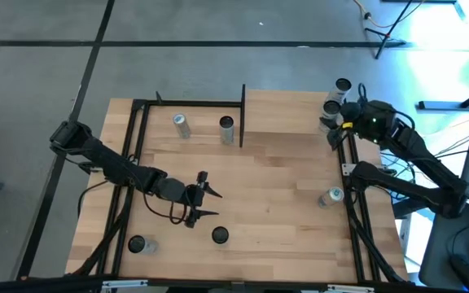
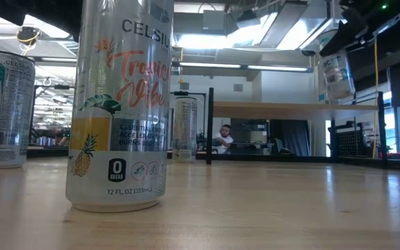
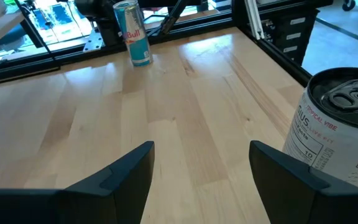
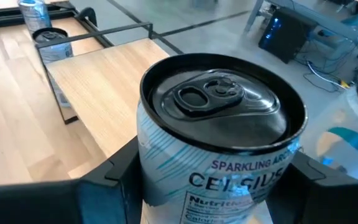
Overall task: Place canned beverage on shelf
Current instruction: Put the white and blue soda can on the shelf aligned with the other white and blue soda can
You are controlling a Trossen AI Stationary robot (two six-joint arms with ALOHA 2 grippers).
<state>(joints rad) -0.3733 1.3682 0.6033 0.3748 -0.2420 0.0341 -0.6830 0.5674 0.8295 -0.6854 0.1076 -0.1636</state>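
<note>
Nearest the low camera stands a tall yellow-labelled can (image 2: 120,104), upright on the tabletop (image 1: 267,179) and not part of the move in hand. Over on the left side, the left claw (image 1: 208,201) waits low over the middle of the tabletop with its two fingers spread wide and nothing between them. That same yellow-labelled can sits just beside one finger, and a blue and silver can (image 3: 132,31) stands well apart ahead of it. Further right, the shelf (image 1: 287,110) is a raised light-wood board at the far edge of the tabletop, and a can already stands on its right-hand end. At the shelf's right-hand end the right claw (image 1: 338,124) is clamped around a white canned beverage (image 4: 219,124), one finger on either side of its body. This held can is upright, with its long axis vertical and its pull-tab end facing up. Seen from table height it hangs in the air with its base above the level of the board. The point that matters is that the shelf's right-hand end lies under the held can, slightly below it. So the next move likely calls for a short straight descent to the board and letting go, keeping the can vertical. The can (image 1: 343,85) already on the shelf stands just beyond the right claw near the far corner. The right arm is plainly the one nearer the shelf.
</note>
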